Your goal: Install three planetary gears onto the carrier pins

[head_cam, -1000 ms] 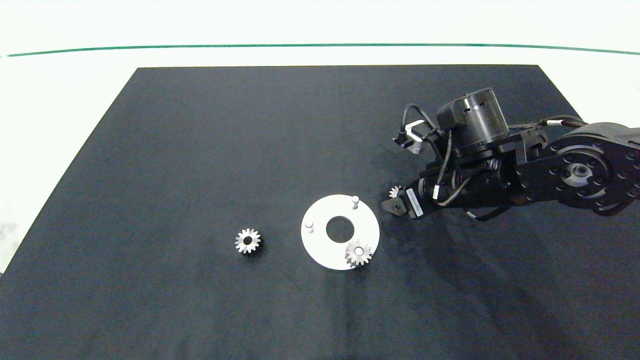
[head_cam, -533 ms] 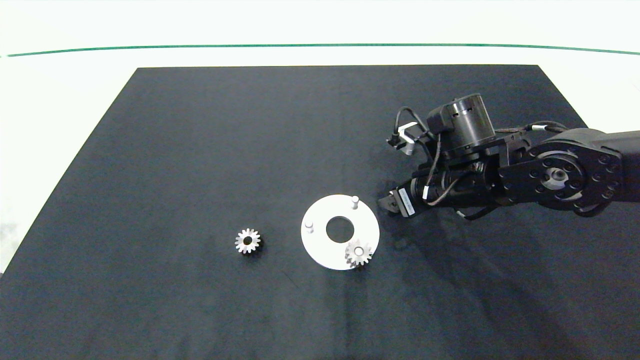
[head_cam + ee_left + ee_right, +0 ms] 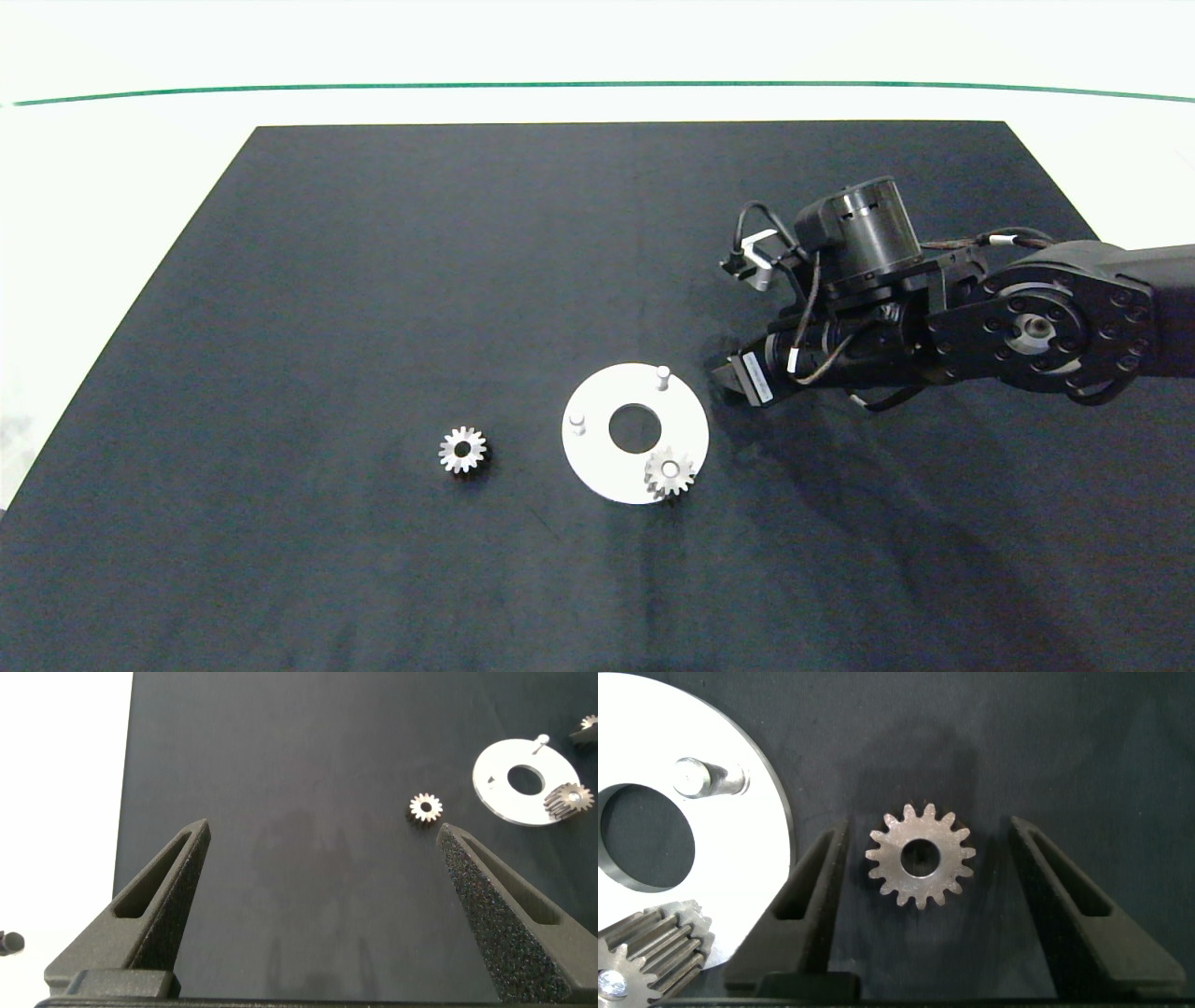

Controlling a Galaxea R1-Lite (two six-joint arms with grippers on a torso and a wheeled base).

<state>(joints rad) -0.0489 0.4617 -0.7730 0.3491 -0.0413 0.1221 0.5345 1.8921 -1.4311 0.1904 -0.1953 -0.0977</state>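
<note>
My right hand [image 3: 920, 891] is spread wide just beside the white disc [image 3: 597, 457], its fingers straddling without touching a silver toothed gear [image 3: 921, 856] lying flat on the black counter [image 3: 373, 280]. A second gear [image 3: 668, 472] sits on one disc pin; two pins [image 3: 663, 375] stand bare. The third gear [image 3: 463, 450] lies apart, my left hand [image 3: 322, 849] open beyond it.

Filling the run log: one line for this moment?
right gripper open around loose gear | one gear on pin | two pins bare | left gripper idle
</note>
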